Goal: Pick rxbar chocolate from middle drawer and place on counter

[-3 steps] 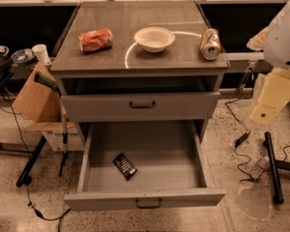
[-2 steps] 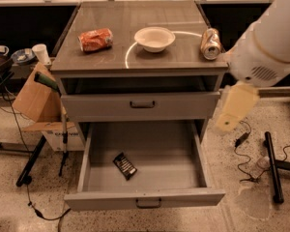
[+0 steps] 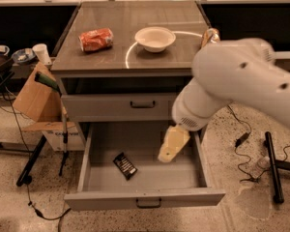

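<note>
— Nearest the camera, what stands open?

— The middle drawer (image 3: 106, 200), out at full reach, its front panel and small dark handle toward us.

— And the rxbar chocolate?

— The rxbar chocolate (image 3: 125, 166) lies flat on the drawer floor, left of middle, set at a slant and touching no wall.

— Where is the tool?

— The tool (image 3: 173, 144) hangs over the right half of the drawer, beside the bar but apart from it, at the end of the white arm (image 3: 232, 76) that enters from the right of the view. Whether it is wide or narrow I cannot tell; the bar is not in it.

— Farther back?

— A closed drawer (image 3: 111, 108) above, then the bench (image 3: 111, 18). On it are a crushed orange can (image 3: 96, 39) at the left, a white bowl (image 3: 155, 38) in the middle with a thin white curved line (image 3: 129, 52) around it, and another can (image 3: 210, 35) at the right edge, partly hidden by the arm.
</note>
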`<state>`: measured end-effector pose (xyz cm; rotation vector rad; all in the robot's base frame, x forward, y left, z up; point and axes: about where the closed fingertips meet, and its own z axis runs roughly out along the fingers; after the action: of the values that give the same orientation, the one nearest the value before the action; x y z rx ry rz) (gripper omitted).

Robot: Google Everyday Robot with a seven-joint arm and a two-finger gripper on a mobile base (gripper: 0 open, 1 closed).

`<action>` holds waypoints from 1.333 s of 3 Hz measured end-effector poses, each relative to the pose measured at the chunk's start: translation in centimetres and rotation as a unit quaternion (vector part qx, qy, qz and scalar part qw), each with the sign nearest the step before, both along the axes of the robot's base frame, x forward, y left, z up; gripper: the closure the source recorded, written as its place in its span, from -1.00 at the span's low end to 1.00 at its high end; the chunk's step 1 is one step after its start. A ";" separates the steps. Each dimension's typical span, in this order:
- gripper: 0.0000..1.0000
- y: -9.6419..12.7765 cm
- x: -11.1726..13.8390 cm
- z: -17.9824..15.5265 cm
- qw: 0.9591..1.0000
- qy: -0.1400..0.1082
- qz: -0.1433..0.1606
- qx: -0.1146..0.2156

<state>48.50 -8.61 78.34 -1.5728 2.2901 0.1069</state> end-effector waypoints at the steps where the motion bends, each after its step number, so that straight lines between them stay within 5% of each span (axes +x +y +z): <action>1: -1.00 4.2 2.1 -7.4 1.000 0.007 0.002 0.023; 2: -1.00 7.8 4.4 -14.3 0.999 0.031 0.010 0.037; 4: -1.00 8.5 4.3 -14.9 0.999 0.030 0.009 0.026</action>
<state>52.82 -0.15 63.48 -1.5845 2.2985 0.2192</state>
